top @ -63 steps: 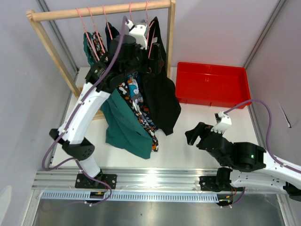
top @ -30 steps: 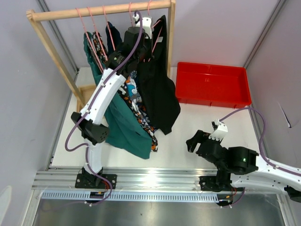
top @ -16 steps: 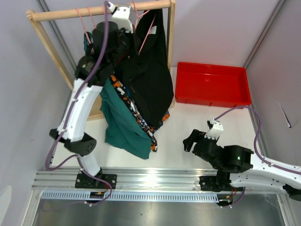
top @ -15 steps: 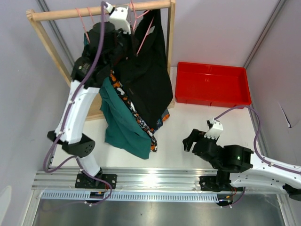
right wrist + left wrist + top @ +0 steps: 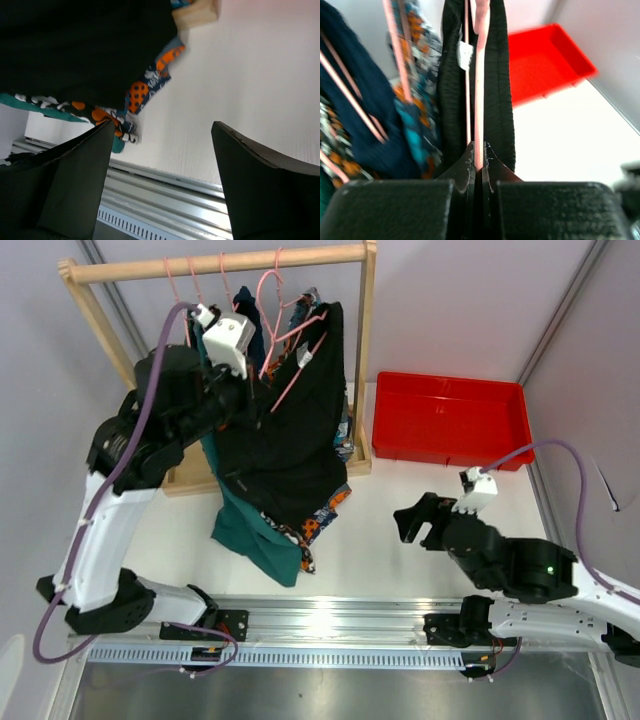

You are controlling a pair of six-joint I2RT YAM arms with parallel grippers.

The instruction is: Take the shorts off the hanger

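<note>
The black shorts (image 5: pixel 296 445) hang on a tilted pink hanger (image 5: pixel 299 361) in front of the wooden rack (image 5: pixel 210 263). My left gripper (image 5: pixel 263 405) is shut on that hanger's lower bar. In the left wrist view the pink hanger (image 5: pixel 479 90) is pinched in the left gripper (image 5: pixel 479 156), with the black shorts' waistband (image 5: pixel 498 75) on either side of it. Navy shorts (image 5: pixel 367 117), patterned shorts (image 5: pixel 322 523) and teal shorts (image 5: pixel 250 530) hang behind. My right gripper (image 5: pixel 420 521) stands open over the table, holding nothing. From the right gripper (image 5: pixel 164 126) the black shorts (image 5: pixel 85 45) lie above left.
A red bin (image 5: pixel 450 420) sits at the back right of the table. The rack's right post (image 5: pixel 364 350) stands just behind the black shorts. Its wooden foot (image 5: pixel 197 12) shows in the right wrist view. A metal rail (image 5: pixel 320 625) runs along the near edge.
My left arm has swung slightly up and toward the near left, carrying the pink hanger and black shorts away from the rod. The right gripper shifted slightly and opened a little wider.
</note>
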